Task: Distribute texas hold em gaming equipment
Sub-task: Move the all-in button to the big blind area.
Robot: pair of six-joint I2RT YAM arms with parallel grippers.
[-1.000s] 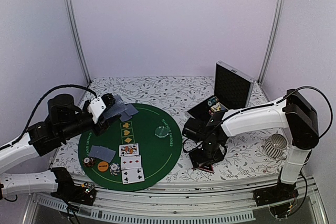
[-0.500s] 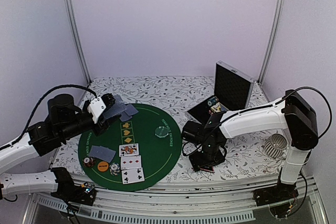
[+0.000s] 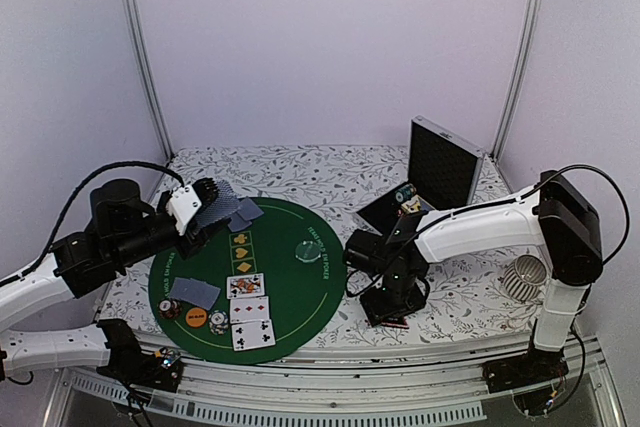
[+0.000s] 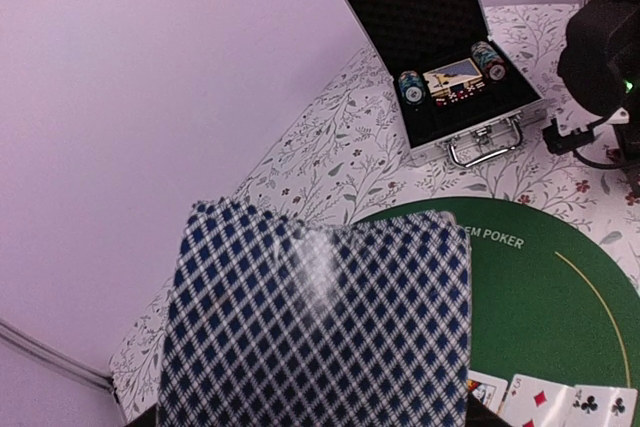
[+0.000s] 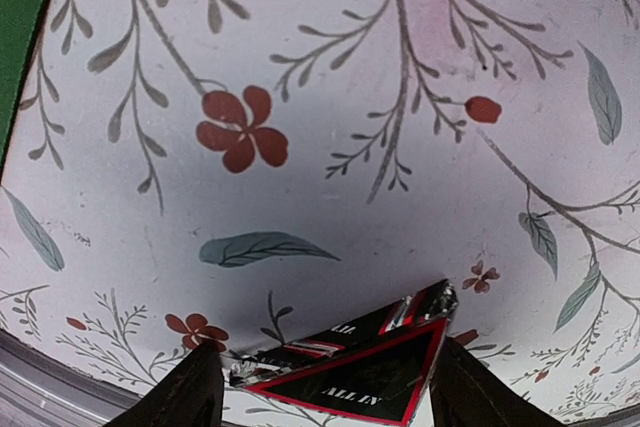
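My left gripper (image 3: 208,209) hovers over the far left edge of the round green mat (image 3: 300,292), part open around a fan of blue-diamond-backed playing cards (image 4: 320,327) that hides its fingers. My right gripper (image 5: 325,387) points down at the floral cloth right of the mat. Its fingers (image 5: 190,392) touch both ends of the red-black triangle token (image 5: 360,372), which rests on the cloth. On the mat lie face-up cards (image 3: 248,309), face-down cards (image 3: 194,292), chip stacks (image 3: 170,308), an orange disc (image 3: 197,315) and a clear disc (image 3: 306,249).
An open metal case (image 3: 440,172) stands at the back right with chip stacks (image 4: 410,87) inside. A white ribbed cup (image 3: 525,277) sits by the right arm's base. The table's front rail runs close below the token.
The right gripper has shifted slightly left over the token and its jaws have narrowed onto it. The left arm and its cards have not moved.
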